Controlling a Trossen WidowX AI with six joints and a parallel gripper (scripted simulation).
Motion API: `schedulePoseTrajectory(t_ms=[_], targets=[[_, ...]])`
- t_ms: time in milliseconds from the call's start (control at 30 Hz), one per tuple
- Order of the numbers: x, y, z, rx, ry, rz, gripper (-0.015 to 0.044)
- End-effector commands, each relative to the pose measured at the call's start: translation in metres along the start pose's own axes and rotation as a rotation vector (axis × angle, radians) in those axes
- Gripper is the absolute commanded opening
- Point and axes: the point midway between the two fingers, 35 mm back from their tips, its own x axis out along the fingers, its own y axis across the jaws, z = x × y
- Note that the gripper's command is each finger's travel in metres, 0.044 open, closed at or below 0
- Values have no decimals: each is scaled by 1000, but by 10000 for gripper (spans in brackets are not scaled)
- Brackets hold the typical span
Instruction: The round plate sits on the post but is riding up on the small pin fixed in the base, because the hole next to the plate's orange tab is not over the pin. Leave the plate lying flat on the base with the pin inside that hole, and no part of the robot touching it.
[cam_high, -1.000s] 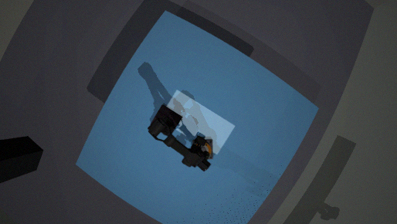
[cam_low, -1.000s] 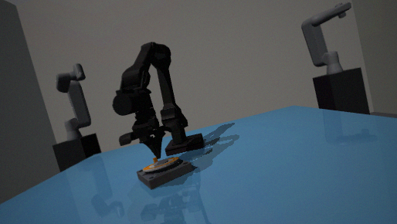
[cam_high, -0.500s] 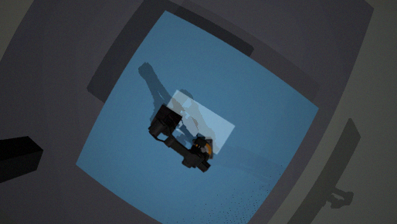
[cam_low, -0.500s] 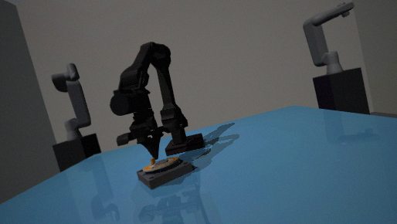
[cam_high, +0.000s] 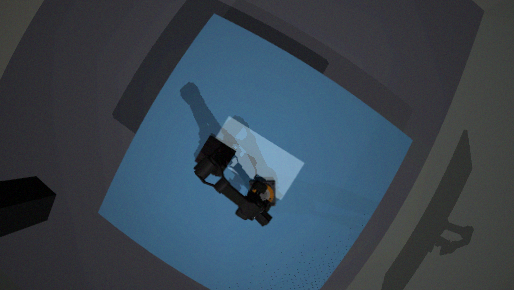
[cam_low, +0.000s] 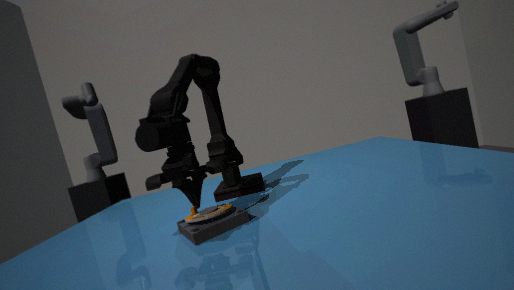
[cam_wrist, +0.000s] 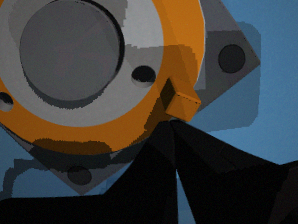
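The round plate (cam_wrist: 100, 56) sits on the central post (cam_wrist: 69, 50) of the dark base (cam_low: 215, 225), which rests on the blue table (cam_low: 375, 210) just in front of the arm's foot. Its orange tab (cam_wrist: 181, 99) juts from the rim toward the gripper (cam_wrist: 174, 125), and the hole (cam_wrist: 144, 74) beside that tab shows as a small dark oval on the plate's grey face. The gripper's jaws are pressed together with nothing between them, and the joined tips stand right at the tab's outer edge, apparently touching it (a pushing tool, then, not a pinching one).

The step in hand looks like turning the plate about the post by nudging the tab. To do it well, the push should run along the rim, tangent to the post, slow and low on the tab so the tips do not slip over it or bear down on the tilted plate; once the plate drops flat, the arm must lift clear.

The pin itself cannot be found in any view, so how far the hole has yet to travel is unclear. The wrist view cuts off the plate's top and left, the top view hides most of it under the arm, and the exterior view is too small to judge the tilt.
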Motion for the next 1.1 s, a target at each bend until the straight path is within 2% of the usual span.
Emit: schedulePoseTrajectory(t_ms=[0, 1067], targets=[[-1, -5, 7, 1, -4, -9, 0], [-7, -16, 35, 1, -6, -10, 0]])
